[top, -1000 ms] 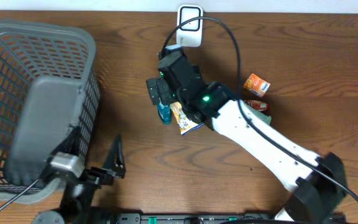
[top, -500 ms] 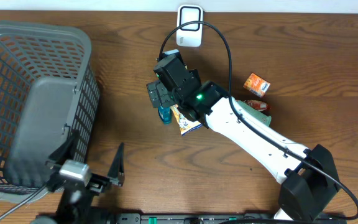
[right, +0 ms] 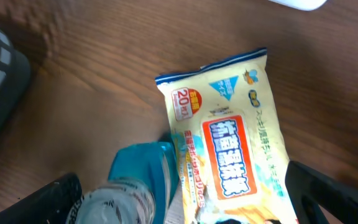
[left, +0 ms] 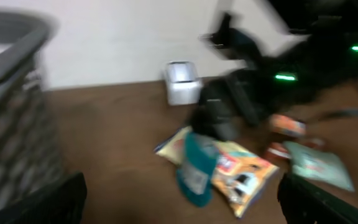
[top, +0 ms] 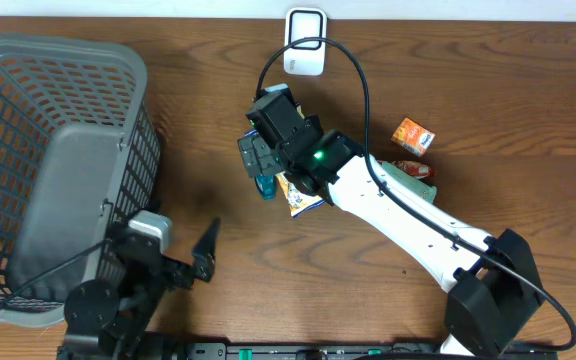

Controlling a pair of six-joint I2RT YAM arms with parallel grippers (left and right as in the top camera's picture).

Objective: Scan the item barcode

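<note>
1. Tabletop scene from above: a dark wooden table (top: 208, 100) with a grey mesh basket (top: 68, 45) on the left side and a small white scanner (top: 305, 45) at the far edge, near the middle.
2. A little pile of goods lies near the centre of the table, on the near side of the scanner and apart from it. A yellow wipes pack (right: 235, 143) with an orange label lies flat, printed face up. A teal bottle (right: 138, 171) lies at its left edge, touching or slightly overlapping it.
3. The right gripper (top: 256, 160) hangs just over this pile, at the end of a white arm that reaches in from the near right corner. In its wrist view the two dark fingers (right: 55, 199) sit at the bottom corners, spread wide, with the pack and the bottle between and beyond them. The jaws are fully apart and hold nothing.
4. The left gripper (top: 203, 262) is near the front edge, just beside the basket and well apart from the pile. Its wrist view is blurred, yet the fingers show far apart with nothing between them.
5. To the right of the pile lie a small orange box (top: 412, 135), a red packet (top: 414, 169) and a pale green pouch (top: 408, 187).
6. No barcode can be made out in any view.
</note>
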